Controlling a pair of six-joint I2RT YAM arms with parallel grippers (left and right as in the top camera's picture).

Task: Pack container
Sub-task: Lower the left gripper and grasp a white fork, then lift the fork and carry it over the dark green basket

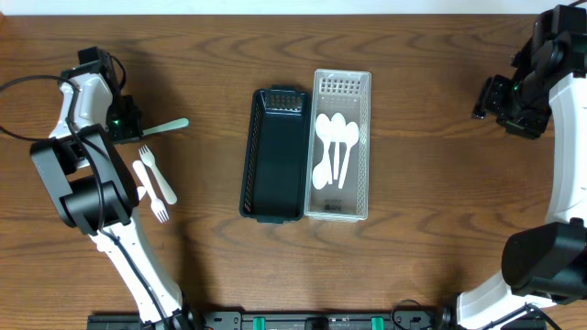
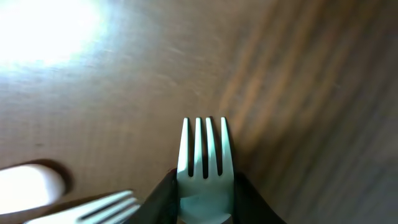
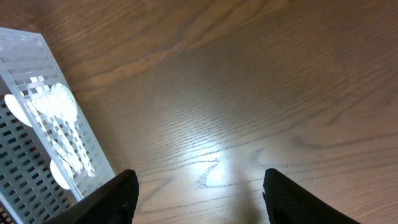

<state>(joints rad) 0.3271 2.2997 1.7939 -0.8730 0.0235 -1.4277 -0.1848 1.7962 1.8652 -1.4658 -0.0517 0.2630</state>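
Overhead: my left gripper (image 1: 127, 119) is pinching the green fork (image 1: 170, 125), which is pointing toward 3 o'clock at the black tray (image 1: 275, 165). Left wrist: I'm gripping squarely behind the tines, aiming to lift level. Right wrist: my right gripper (image 3: 199, 186) is hanging spread, empty.

The counter (image 1: 431, 211) is a dark brown wooden top with a wavy grain that runs from side to side in the overhead view and fills nearly the whole picture. Along its far edge a narrow pale strip (image 1: 275, 5) shows, too thin to tell whether it is wall or floor. Light falls from above: in the left wrist view a strong white glare (image 2: 43, 28) washes out the wood at the upper left, and in the right wrist view a softer sheen (image 3: 211, 165) lies on the grain near the lower middle.
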